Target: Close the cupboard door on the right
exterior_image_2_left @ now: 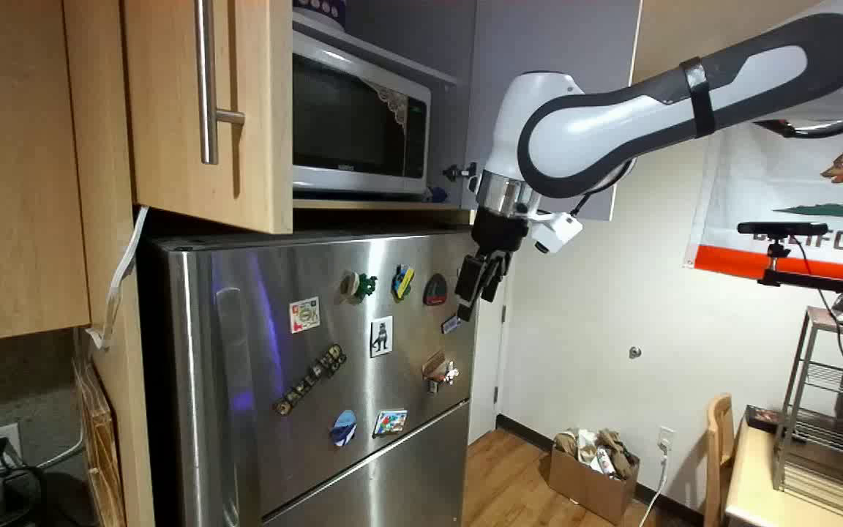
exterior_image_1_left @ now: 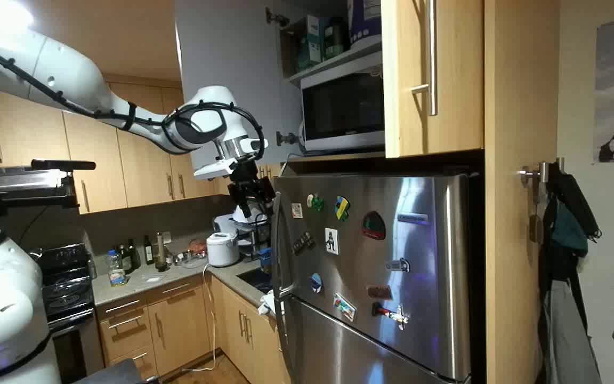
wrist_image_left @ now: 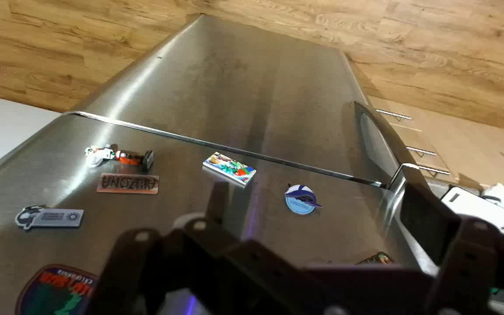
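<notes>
A brushed-steel fridge backs the black gripper, jaws wide, empty. Sweeping low may miss the flat honey-wood cupboard door above.

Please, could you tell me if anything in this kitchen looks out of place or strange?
Two things. The cupboard door above the fridge stands open, though such doors are usually kept shut. A white cord hangs down before the lower cabinets and trails onto the floor, where somebody could trip.

Downturned gripper, jaws wide apart
</notes>
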Tool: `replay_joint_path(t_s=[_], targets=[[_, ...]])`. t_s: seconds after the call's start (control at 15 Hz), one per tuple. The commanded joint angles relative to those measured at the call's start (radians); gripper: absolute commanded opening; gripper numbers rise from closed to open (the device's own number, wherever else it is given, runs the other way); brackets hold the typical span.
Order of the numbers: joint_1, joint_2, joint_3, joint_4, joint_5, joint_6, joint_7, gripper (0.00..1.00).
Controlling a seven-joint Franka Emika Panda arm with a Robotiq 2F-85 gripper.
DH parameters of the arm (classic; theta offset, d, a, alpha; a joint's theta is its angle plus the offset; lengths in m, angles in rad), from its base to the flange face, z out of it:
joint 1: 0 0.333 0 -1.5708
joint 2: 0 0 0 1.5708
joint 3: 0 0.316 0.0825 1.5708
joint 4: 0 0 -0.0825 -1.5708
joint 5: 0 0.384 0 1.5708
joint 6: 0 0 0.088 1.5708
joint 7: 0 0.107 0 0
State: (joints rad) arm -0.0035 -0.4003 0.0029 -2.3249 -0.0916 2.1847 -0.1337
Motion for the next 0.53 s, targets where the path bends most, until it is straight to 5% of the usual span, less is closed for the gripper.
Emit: replay_joint_path(t_s=[0.0,0.47], targets=[[0.006,0.0,-0.005,0.002,-0.003,-0.002,0.002,1.0],[-0.023,-0.198,0.032,-0.121,-0.103,-0.036,0.129,1.0]])
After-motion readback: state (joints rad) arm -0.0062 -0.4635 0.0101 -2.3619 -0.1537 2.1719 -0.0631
